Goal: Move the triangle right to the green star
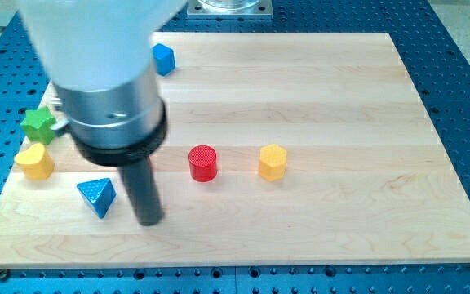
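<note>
My tip sits on the wooden board just to the view's right of the blue triangle, close beside it though I cannot tell whether they touch, and there are no fingers to read here, only a plain dark rod. The green star waits up toward the view's top-left of the triangle, near the board's left edge, with the yellow heart just below it. Across the middle stand 2 more, the red cylinder and the yellow hexagon, while a blue block rests near the view's top, partly behind the arm.
</note>
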You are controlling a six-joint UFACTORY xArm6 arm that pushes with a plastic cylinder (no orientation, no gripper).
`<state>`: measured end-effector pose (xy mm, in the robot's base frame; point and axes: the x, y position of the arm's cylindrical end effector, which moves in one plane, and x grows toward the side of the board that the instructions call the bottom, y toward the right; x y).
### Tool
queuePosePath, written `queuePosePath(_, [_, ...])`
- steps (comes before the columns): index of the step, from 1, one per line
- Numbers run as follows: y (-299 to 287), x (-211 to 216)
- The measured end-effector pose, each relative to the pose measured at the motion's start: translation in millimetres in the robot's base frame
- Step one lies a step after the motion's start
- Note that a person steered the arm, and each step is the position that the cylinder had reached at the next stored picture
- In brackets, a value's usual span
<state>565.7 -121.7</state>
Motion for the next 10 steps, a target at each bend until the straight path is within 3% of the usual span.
queuePosePath(2, [-86.4, 0.6])
queuePosePath(3, [-94.3, -21.1])
queuePosePath(5, [-63.7, -50.3])
queuePosePath(6, [-63.1, -87.9])
queuePosePath(9, [-60.4, -109.2])
queuePosePath(10, [-10.7, -120.4])
